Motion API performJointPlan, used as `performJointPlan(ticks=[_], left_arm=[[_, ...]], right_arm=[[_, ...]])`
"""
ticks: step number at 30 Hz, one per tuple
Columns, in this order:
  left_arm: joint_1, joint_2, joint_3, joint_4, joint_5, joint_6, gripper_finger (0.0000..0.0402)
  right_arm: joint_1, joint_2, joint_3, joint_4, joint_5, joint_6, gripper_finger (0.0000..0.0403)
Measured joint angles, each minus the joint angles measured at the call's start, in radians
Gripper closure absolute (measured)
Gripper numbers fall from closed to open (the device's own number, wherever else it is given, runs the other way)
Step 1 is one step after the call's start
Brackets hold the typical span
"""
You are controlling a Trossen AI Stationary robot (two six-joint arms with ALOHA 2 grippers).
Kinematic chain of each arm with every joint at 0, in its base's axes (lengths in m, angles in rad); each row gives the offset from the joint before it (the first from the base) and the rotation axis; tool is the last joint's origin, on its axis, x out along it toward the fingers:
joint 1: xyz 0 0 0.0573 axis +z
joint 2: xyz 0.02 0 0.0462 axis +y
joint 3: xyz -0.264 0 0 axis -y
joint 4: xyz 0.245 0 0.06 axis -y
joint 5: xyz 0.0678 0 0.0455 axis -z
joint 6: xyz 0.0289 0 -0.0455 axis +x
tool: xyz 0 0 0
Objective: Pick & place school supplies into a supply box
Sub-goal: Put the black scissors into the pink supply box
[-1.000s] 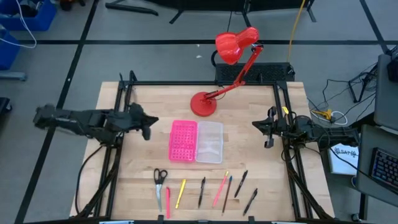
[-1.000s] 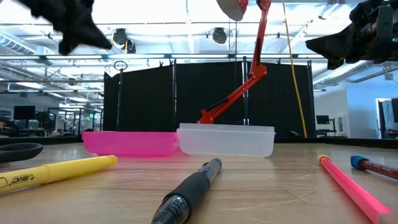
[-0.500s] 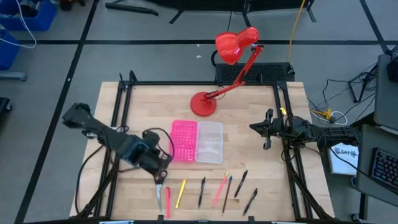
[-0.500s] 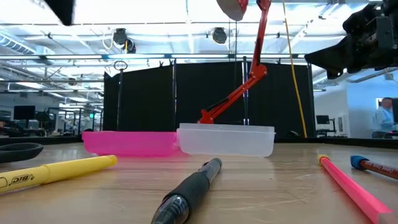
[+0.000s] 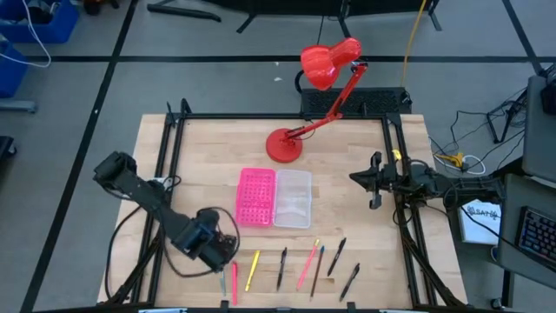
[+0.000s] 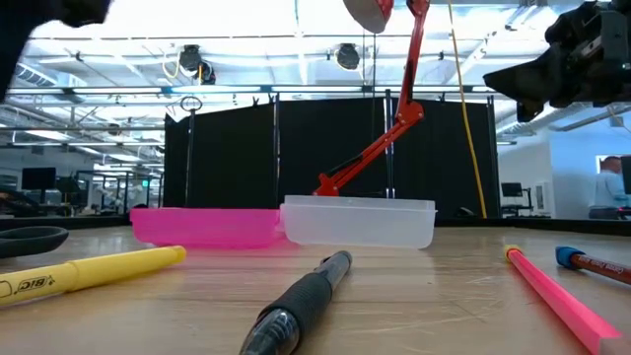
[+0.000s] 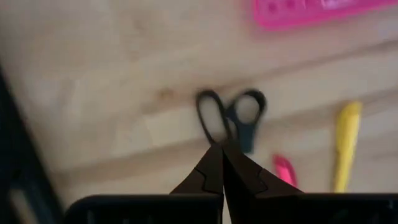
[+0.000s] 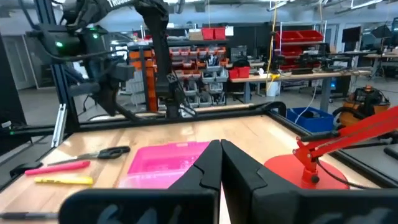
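Note:
The supply box lies open at the table's middle, its pink half (image 5: 255, 196) beside its clear half (image 5: 293, 197). Pens and pencils lie in a row along the near edge: red (image 5: 234, 283), yellow (image 5: 253, 269), black (image 5: 282, 268), pink (image 5: 307, 263). The black-handled scissors (image 7: 230, 115) lie flat at the row's left end. My left gripper (image 5: 224, 255) hangs shut above them, pointing down; in the left wrist view its tips (image 7: 222, 147) show just by the handles, and the low view shows the arm well above the table. My right gripper (image 8: 220, 144) is shut, held in the air at the table's right side (image 5: 372, 180).
A red desk lamp stands with its base (image 5: 284, 144) on the far middle of the table and its head (image 5: 328, 61) beyond the far edge. Black frame rails (image 5: 171, 139) run along both sides. Bare wood lies between the box and the row of pens.
My left arm has swung from the table's left side toward the near edge, and its gripper has tipped down over the scissors. The right arm has stayed about where it was. The supplies and the box have not moved.

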Motion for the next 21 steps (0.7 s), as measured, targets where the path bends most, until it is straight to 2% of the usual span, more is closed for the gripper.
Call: performJointPlan(ticks=[3,6,11,14,17,21], left_arm=[[-0.027,0.0,-0.054,0.096,-0.019,-0.089,0.0368],[-0.038,0.0,-0.083,0.183,-0.066,-0.096,0.0336],[-0.02,0.0,-0.116,0.194,-0.102,-0.194,0.0269],[0.01,0.0,-0.129,0.198,-0.089,-0.277,0.0231],[0.04,0.0,-0.133,0.196,-0.072,-0.262,0.0208],[0.073,0.0,-0.133,0.203,-0.07,-0.213,0.02]], right_arm=[[0.0,0.001,0.0,-0.02,-0.034,0.0,0.0403],[0.0,0.002,0.0,-0.036,-0.058,0.0,0.0403],[0.0,0.002,0.0,-0.051,-0.075,0.0,0.0403],[0.0,0.002,0.0,-0.066,-0.074,0.0,0.0403],[0.0,0.002,0.0,-0.059,-0.074,-0.004,0.0403],[0.0,0.002,0.0,-0.055,-0.073,-0.031,0.0403]])
